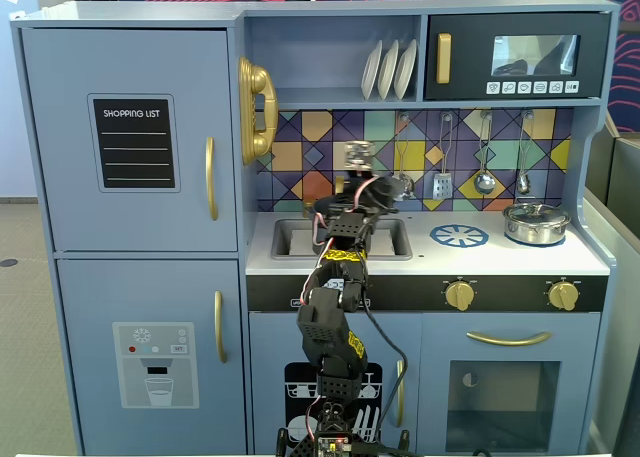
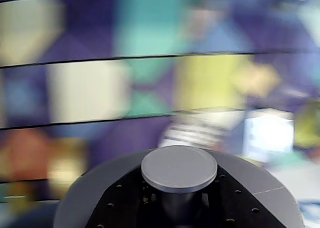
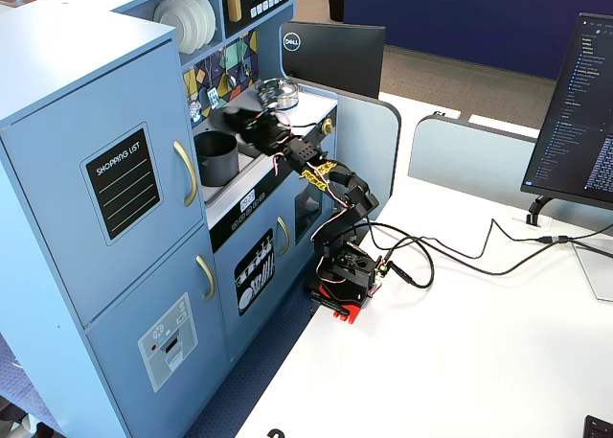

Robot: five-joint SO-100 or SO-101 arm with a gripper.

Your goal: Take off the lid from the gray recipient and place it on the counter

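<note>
In a fixed view from the front, the toy kitchen's left side is a tall pale-blue cupboard with a black shopping-list board [image 1: 134, 143] and gold door handles [image 1: 211, 177]. Gray carpet [image 1: 25, 307] lies beside it. A gold toy phone [image 1: 257, 109] hangs on the cupboard's edge, next to a backsplash of coloured tiles [image 1: 300, 157].

Below the tiles, the pale tabletop [image 1: 500, 257] begins with a recessed sink [image 1: 290, 239]. The black arm [image 1: 335, 307] rises in front of the lower doors and reaches over the sink.

In the fixed view from the side, the gray pot [image 3: 215, 158] stands at the sink end with its top open. The claw [image 3: 259, 124] hangs just to the right of it, above the tabletop.

The wrist view shows the lid [image 2: 260, 188] close up against blurred tiles. Its round knob [image 2: 179, 168] faces the camera, with black claw parts on either side of the stem beneath it. The claw is clenched on the lid, which is off the pot and held in the air.

Further right in the front view are the blue printed burner [image 1: 459, 236] and a shiny steel pot [image 1: 536, 222] with its own lid on. White plates [image 1: 388, 69], hanging utensils [image 1: 485, 167] and a microwave [image 1: 520, 55] are above them, and gold dials [image 1: 459, 295] and an oven door [image 1: 510, 377] are below.

In the side view, the arm's base sits on a white desk [image 3: 460, 342] strewn with black cables [image 3: 460, 256]. A Dell monitor [image 3: 330, 59] stands behind the kitchen, and another screen [image 3: 584, 112] stands at the far right.
</note>
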